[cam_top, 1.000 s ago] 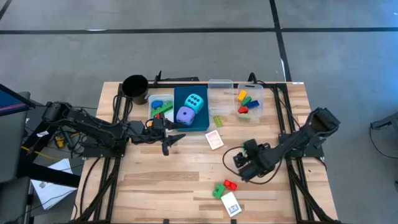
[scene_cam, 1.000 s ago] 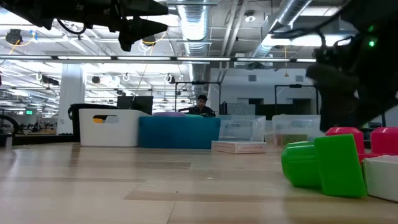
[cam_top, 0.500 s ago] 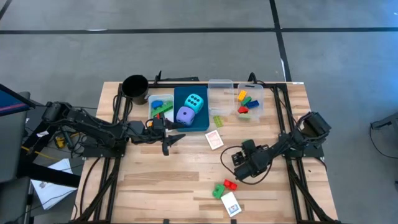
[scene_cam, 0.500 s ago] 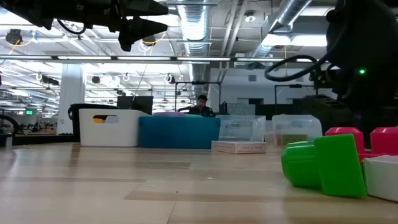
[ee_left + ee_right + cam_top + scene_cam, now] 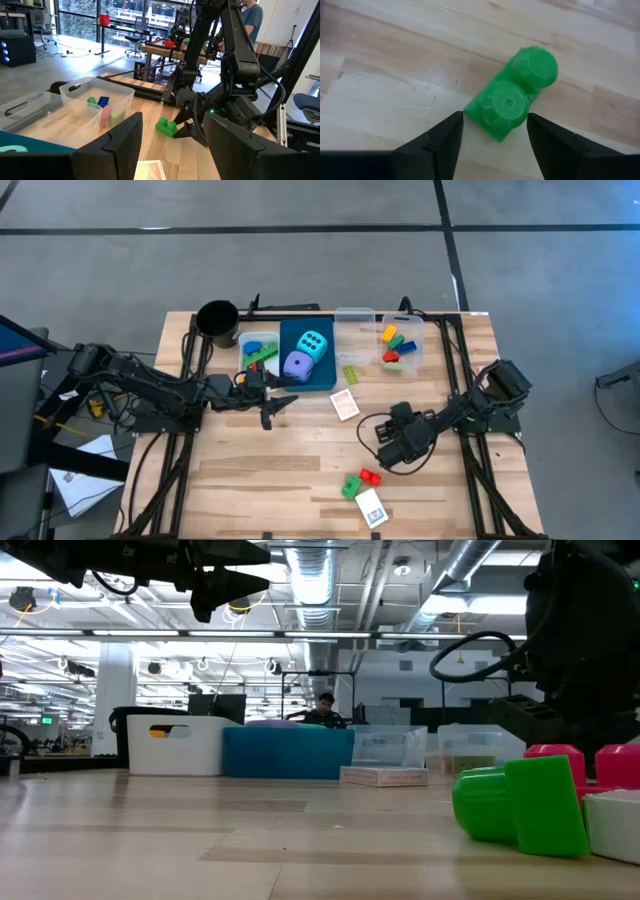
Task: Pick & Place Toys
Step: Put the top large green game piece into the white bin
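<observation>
Green brick (image 5: 512,92) on table, right end effector (image 5: 495,131) open above it, empty

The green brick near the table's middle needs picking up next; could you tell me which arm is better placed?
The right. Its open pincer hovers directly above the green brick, while the left pincer waits by the blue bin.

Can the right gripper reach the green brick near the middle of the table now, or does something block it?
Probably yes. The right gripper hangs open just above the green brick, which lies free on the table between its fingers. The red brick sits well away from it and should not get bumped.
</observation>
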`<state>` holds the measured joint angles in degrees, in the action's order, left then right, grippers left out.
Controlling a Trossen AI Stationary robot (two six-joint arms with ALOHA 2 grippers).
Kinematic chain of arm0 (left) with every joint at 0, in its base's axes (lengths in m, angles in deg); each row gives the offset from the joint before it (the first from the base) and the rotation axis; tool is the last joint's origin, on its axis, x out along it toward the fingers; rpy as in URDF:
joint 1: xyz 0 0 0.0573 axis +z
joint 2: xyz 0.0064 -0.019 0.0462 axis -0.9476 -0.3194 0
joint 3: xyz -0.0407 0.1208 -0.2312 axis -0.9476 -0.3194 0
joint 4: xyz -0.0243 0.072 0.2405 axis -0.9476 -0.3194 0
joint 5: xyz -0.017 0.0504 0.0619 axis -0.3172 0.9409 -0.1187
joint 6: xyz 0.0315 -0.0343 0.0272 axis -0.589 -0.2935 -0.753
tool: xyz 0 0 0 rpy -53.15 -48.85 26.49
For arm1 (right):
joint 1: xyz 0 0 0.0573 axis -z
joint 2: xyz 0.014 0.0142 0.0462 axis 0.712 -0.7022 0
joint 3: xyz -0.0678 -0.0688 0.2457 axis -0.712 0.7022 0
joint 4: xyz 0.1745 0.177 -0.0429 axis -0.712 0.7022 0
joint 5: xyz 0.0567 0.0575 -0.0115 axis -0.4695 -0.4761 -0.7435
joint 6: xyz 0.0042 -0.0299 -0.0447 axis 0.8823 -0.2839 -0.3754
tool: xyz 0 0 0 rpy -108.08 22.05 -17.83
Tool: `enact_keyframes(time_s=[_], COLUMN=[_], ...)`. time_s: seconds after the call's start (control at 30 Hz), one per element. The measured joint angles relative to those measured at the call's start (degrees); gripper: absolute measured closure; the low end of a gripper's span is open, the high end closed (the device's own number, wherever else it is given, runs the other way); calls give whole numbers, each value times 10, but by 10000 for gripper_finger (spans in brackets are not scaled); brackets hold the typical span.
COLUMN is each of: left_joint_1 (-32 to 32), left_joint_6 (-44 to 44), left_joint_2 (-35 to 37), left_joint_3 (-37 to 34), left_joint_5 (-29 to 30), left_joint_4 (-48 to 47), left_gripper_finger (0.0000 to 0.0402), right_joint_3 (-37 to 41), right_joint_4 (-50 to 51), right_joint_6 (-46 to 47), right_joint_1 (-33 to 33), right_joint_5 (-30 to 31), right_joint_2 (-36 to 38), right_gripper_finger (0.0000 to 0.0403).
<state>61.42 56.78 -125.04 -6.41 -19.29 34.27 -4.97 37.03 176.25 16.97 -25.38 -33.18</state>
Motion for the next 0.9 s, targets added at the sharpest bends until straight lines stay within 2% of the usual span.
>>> enact_keyframes(time_s=[0.17,0.5,0.9], left_joint_1=[0,0,0], left_joint_6=[0,0,0], left_joint_2=[0,0,0], left_joint_3=[0,0,-1], left_joint_5=[-2,-2,-1], left_joint_4=[0,0,0], left_gripper_finger=[198,198,198], right_joint_3=[0,0,0], right_joint_4=[-2,-40,-41], right_joint_6=[-26,-5,109], right_joint_1=[2,4,4], right_joint_5=[14,15,10], right_joint_2=[0,0,0], right_gripper_finger=[203,215,229])
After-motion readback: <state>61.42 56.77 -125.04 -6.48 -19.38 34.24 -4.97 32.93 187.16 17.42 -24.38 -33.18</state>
